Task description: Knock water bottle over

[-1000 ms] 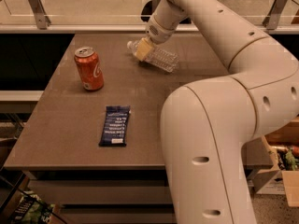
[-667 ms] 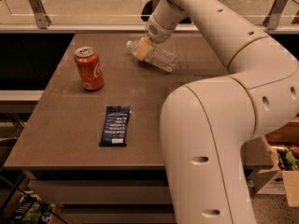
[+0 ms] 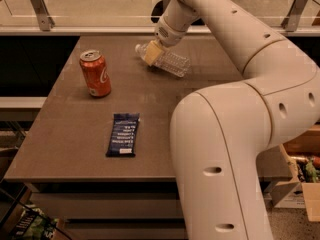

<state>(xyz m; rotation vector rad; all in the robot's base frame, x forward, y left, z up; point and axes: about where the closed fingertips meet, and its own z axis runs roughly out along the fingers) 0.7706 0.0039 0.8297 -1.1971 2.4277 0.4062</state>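
Nearest the table's (image 3: 60, 154) front edge lies a dark blue snack bar (image 3: 123, 134), flat and well apart from everything else. Beyond it, toward the left edge, an orange soda can (image 3: 95, 74) stands upright. Near the far edge, about midway along it, the water bottle (image 3: 172, 63) appears to be lying on its side, white cap pointing toward the far left corner and body angled toward the right edge. The end effector (image 3: 152, 52) sits on the bottle's neck end, touching or just above it; whether it is spread or pinching the bottle cannot be told.

The knock-over looks done, so the risk lies in the retreat. A round ribbed bottle could roll toward the far or right edge if the end effector drags across it while lifting. If it were clamped, a lift could carry the bottle up or stand it again. A leftward swing could topple the can.
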